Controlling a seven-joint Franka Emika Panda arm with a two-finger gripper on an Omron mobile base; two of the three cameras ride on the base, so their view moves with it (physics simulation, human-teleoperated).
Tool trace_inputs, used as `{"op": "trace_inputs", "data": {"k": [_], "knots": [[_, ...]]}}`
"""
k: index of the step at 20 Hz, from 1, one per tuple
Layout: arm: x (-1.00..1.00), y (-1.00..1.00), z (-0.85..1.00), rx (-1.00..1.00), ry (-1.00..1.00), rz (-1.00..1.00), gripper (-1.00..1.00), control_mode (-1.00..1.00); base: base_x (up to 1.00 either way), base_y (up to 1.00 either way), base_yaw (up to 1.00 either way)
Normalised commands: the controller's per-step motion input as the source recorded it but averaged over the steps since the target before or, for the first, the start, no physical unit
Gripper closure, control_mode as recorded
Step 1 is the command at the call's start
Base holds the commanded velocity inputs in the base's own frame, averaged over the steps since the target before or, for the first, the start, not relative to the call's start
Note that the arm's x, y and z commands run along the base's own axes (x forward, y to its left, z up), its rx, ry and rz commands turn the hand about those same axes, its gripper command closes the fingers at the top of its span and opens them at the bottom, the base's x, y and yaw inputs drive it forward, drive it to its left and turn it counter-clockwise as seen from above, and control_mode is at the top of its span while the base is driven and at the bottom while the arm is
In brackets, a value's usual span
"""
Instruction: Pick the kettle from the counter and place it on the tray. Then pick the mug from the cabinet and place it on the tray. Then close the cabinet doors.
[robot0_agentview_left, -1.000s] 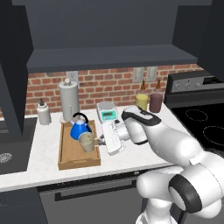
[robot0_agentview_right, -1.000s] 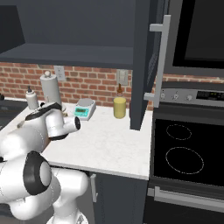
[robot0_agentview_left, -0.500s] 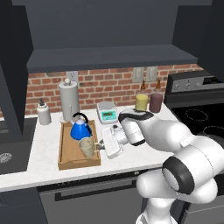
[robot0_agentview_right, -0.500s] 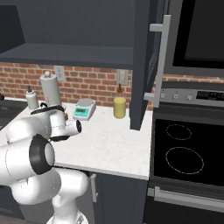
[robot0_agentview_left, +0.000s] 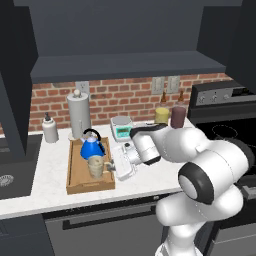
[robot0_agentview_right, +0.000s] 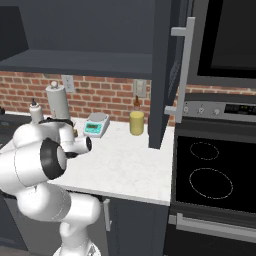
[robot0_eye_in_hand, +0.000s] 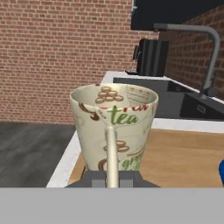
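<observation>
Gripping mug (robot0_eye_in_hand: 114, 129) handle, gripper (robot0_eye_in_hand: 111, 178)

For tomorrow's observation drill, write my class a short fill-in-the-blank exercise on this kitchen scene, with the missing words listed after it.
1. The blue kettle stands on the wooden ____.
2. The gripper is shut on the handle of the ____.
3. The wall behind the counter is made of red ____.
4. The word printed in green on the mug is ____.

Missing words: tray; mug; brick; tea
</observation>
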Motion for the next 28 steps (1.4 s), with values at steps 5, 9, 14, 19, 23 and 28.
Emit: {"op": "trace_inputs", "data": {"k": [5, 9, 14, 19, 23, 28], "knots": [[0.24, 0.16, -0.12, 0.00, 0.00, 0.00, 1.00, -1.00, 0.00, 0.00, 0.00], [0.23, 0.12, -0.19, -0.01, 0.00, 0.00, 1.00, -1.00, 0.00, 0.00, 0.00], [0.18, 0.08, -0.25, -0.03, 0.00, 0.00, 1.00, -1.00, 0.00, 0.00, 0.00], [0.15, 0.01, -0.22, -0.03, 0.00, 0.00, 1.00, -1.00, 0.00, 0.00, 0.00], [0.12, 0.01, -0.06, 0.00, 0.00, 0.00, 1.00, -1.00, 0.00, 0.00, 0.00], [0.00, 0.00, -0.12, 0.00, 0.00, 0.00, -1.00, -1.00, 0.00, 0.00, 0.00]]}}
